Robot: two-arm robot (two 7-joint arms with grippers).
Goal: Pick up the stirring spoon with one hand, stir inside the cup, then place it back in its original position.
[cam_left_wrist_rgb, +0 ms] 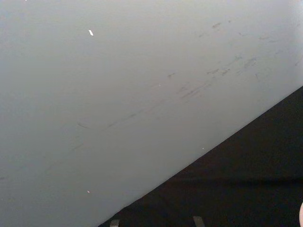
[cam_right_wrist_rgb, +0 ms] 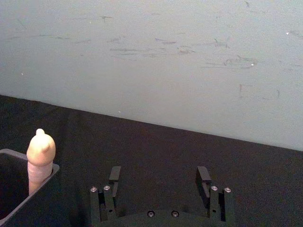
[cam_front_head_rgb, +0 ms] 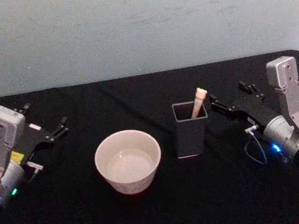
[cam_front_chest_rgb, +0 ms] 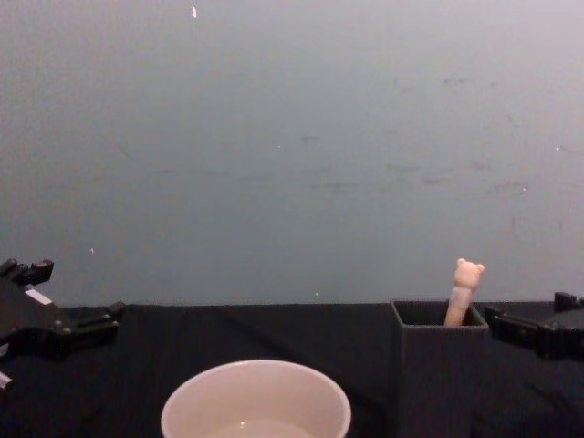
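Near the middle of the black bench the cup is seen, standing upright with its mouth open. Just beside it, toward the bench's right edge, the holder is set upright, apart from the cup. Inside the holder the spoon is leaned against the far right corner, its bear-topped handle poking above the rim; its bowl is hidden within. At the right edge the right pincer is held just beside the holder, pointed at it, its fingers spread wide and nothing gripped between them. By the left edge the left pincer is held well apart from the cup, aimed toward the bench's middle; it is spread wide.
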